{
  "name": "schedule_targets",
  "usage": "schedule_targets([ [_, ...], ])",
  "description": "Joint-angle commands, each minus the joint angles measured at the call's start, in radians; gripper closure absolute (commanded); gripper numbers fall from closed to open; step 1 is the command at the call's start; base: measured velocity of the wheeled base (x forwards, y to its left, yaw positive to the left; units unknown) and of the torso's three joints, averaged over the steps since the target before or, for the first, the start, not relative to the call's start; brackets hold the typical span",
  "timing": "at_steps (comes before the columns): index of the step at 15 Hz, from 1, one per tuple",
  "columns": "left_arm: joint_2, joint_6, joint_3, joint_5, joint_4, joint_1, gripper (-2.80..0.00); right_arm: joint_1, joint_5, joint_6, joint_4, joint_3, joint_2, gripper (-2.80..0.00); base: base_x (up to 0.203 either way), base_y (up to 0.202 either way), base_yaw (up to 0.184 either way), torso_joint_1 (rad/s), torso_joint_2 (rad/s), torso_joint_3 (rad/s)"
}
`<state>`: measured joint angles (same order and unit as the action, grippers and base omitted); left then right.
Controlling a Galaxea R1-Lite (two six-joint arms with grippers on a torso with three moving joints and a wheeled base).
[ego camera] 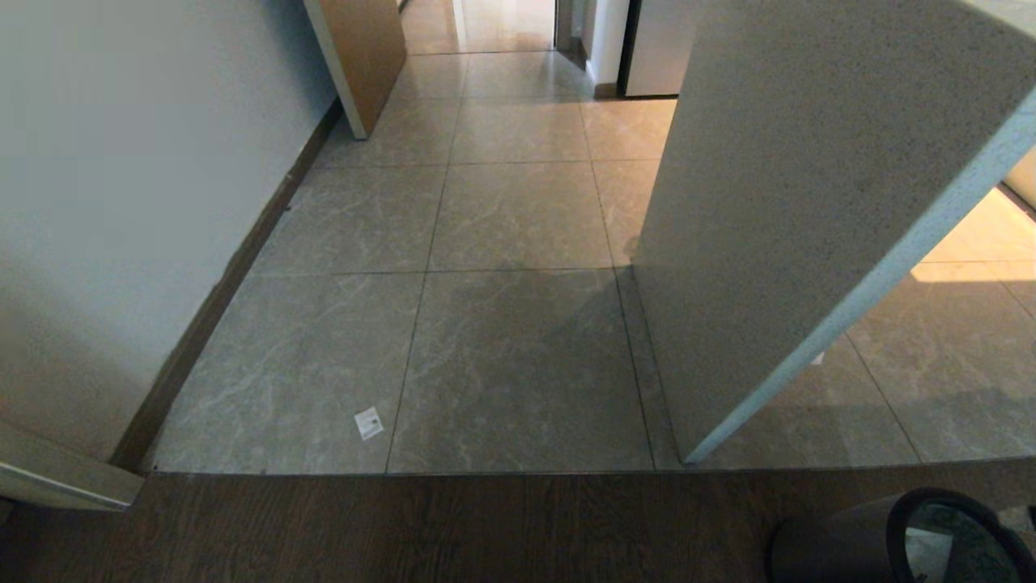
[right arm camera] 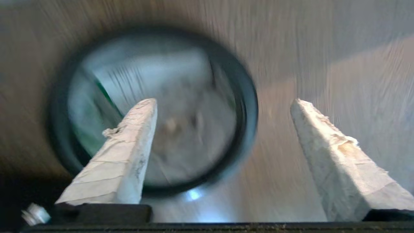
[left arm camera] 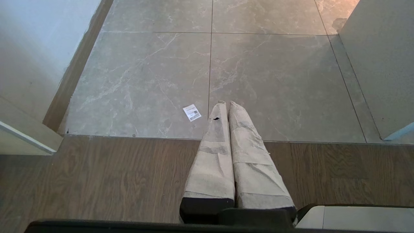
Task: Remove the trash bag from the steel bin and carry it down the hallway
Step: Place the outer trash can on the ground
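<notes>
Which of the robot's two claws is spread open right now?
The right gripper: its taped fingers stand wide apart above the steel bin. The left gripper has its fingers pressed together, pointing over the floor near a paper scrap.

Before us the floor is in two parts: a near band of dark wood planks (ego camera: 405,526) and, beyond a straight seam, large grey marbled tiles (ego camera: 518,356) running far up the hallway (ego camera: 502,73). On the tiles just past the seam, left of centre, we see a small white paper scrap (ego camera: 368,423) lying flat. On the planks at near right stands the steel bin (ego camera: 842,542), black-rimmed.
</notes>
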<state>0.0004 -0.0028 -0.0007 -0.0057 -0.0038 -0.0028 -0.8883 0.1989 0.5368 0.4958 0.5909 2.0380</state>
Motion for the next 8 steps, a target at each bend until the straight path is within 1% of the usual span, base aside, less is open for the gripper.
schedule_targets([
  [1,0.0,0.0,-0.001,0.0,0.001,0.0,0.0,-0.029,0.001,0.044,0.0,-0.01,0.052,-2.8,0.0,0.0,0.0,0.0,0.0,0.0],
  [4,0.0,0.0,0.0,0.0,0.0,0.0,0.0,-0.029,0.001,0.077,0.023,0.007,0.125,-2.8,0.0,0.0,0.0,0.0,0.0,0.0],
  [8,0.0,0.0,0.001,0.0,0.0,0.0,0.0,-0.032,-0.001,0.141,0.062,0.102,0.219,-2.8,0.0,0.0,0.0,0.0,0.0,0.0],
])
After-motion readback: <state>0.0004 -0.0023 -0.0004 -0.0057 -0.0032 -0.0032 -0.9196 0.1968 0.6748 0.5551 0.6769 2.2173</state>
